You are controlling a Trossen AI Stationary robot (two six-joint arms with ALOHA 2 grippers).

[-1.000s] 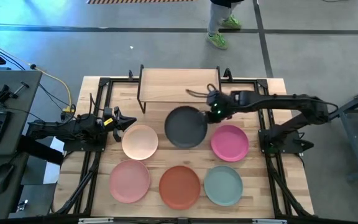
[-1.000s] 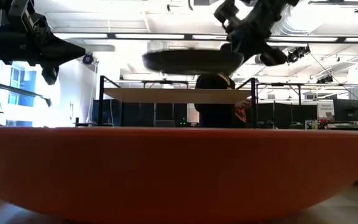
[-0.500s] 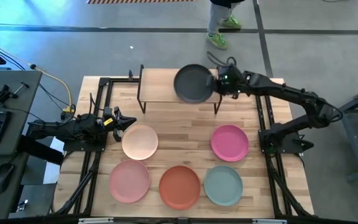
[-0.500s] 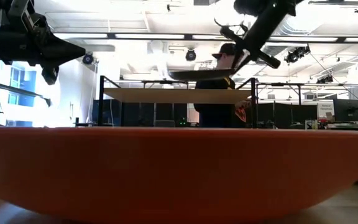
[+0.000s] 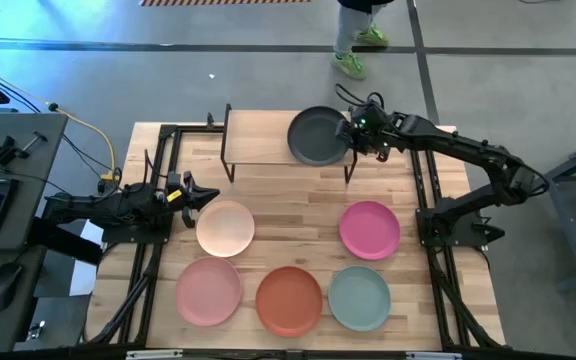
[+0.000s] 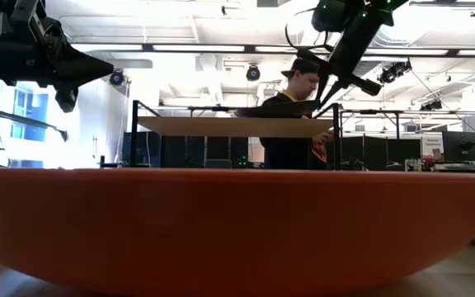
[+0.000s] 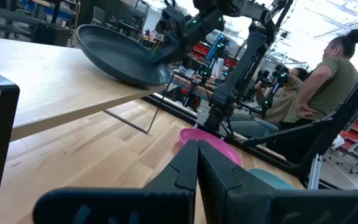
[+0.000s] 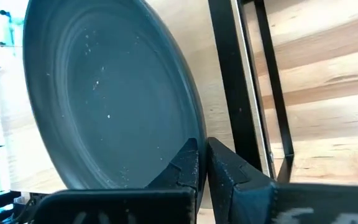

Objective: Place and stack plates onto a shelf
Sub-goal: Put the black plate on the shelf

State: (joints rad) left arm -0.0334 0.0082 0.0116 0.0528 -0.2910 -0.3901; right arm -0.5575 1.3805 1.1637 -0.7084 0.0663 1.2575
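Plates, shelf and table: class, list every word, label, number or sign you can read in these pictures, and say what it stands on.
None can be read.
Dark grey plate, held by the right gripper on the shelf: no print.
The other plates: plain.
Left gripper: a yellow label, too small to read.
Room behind: nothing sharp enough to read.

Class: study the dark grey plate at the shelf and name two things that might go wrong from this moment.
1. The dark grey plate sits tilted at the shelf end, its rim pinched by the right end effector; released now, it may slide off.
2. That end effector hangs close to the shelf's black leg and might knock it.
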